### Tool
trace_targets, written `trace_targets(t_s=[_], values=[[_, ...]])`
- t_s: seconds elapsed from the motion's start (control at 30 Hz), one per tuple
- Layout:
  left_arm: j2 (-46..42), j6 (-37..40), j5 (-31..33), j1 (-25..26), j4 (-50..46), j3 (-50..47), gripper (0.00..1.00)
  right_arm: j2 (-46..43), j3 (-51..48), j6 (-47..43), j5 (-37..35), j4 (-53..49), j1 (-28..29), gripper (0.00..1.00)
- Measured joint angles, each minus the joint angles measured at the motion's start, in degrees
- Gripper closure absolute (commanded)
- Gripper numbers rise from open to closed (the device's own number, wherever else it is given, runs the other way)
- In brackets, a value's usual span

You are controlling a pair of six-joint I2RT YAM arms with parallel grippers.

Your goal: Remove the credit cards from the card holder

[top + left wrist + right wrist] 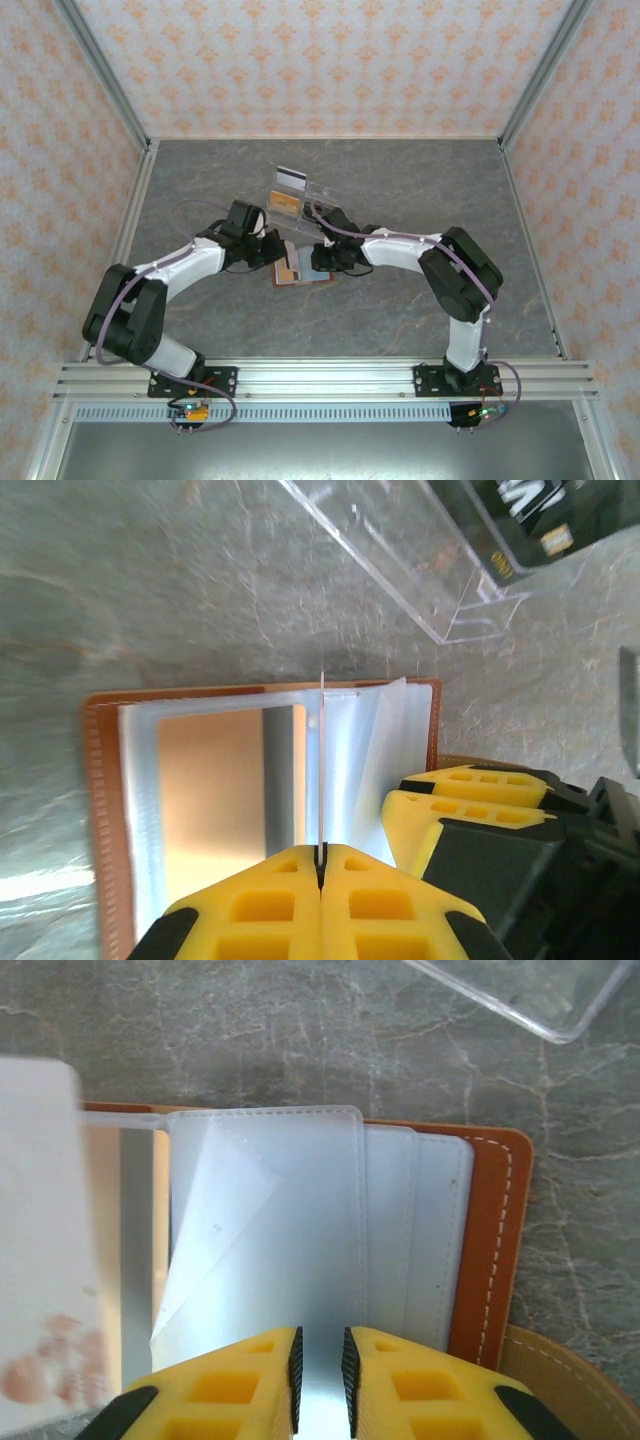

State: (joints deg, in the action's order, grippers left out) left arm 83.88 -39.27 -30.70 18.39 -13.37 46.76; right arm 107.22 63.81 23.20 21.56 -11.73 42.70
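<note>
The card holder lies open between both arms, brown leather with grey-blue lining. My left gripper is shut on a thin pale credit card, seen edge-on and standing upright over the wallet's middle. In the right wrist view that card is a blurred white sheet at the left. My right gripper sits low on the wallet's right half, jaws a narrow gap apart with only lining between them. Its yellow fingers show beside the left gripper.
A clear acrylic tray stands just beyond the wallet. It holds a grey card and an orange card. Aluminium posts and patterned walls fence in the grey marbled table.
</note>
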Motion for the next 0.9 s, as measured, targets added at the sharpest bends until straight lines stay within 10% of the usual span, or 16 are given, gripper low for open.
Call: trace_targets(t_s=[0.5,0.9], values=[[-14.7,-3.0,0.7,-4.6,2.7,-0.1,1.0,-15.4,-4.4,7.1,4.7,11.4,-1.1,0.33],[-14.8,-18.8,-4.9,-4.7,21.9,-3.1,1.0,-9.1,-3.1,24.9,18.2,33.1,-6.3,0.29]])
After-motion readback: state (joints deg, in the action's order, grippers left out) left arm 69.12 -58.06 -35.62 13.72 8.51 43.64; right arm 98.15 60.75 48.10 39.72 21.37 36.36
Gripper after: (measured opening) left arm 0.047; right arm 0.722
